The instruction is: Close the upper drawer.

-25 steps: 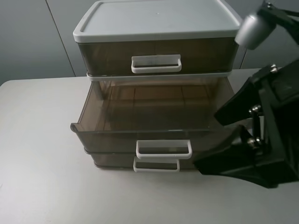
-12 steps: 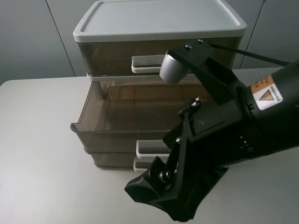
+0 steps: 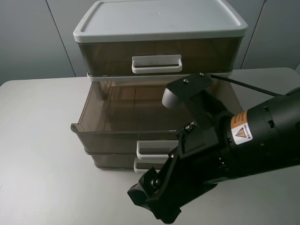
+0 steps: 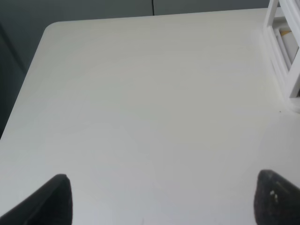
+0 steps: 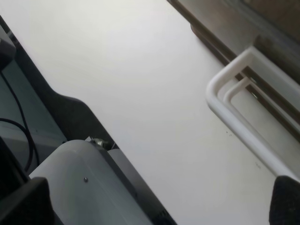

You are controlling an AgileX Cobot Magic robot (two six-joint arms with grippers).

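A three-drawer cabinet point(image 3: 159, 23) with a white lid stands on the table. Its top drawer, with a white handle point(image 3: 156, 64), is shut. The middle drawer point(image 3: 117, 133) is pulled far out and looks empty. Its white handle point(image 3: 150, 149) is partly hidden by my right arm. The bottom drawer handle point(image 3: 145, 165) shows just below. My right gripper point(image 3: 152, 199) is open and empty, low in front of the open drawer. In the right wrist view point(image 5: 154, 206) the white handles point(image 5: 212, 96) lie ahead, untouched. My left gripper point(image 4: 164, 206) is open and empty over bare table.
The white table point(image 3: 42, 154) stretches left of the cabinet. A white corner of the cabinet point(image 4: 286, 51) shows in the left wrist view. My right arm's black body point(image 3: 253, 140) covers the cabinet's right front. A grey wall stands behind.
My right arm has swung from the right edge leftward and down, in front of the open drawer, now hiding part of its handle. The drawers have not moved.
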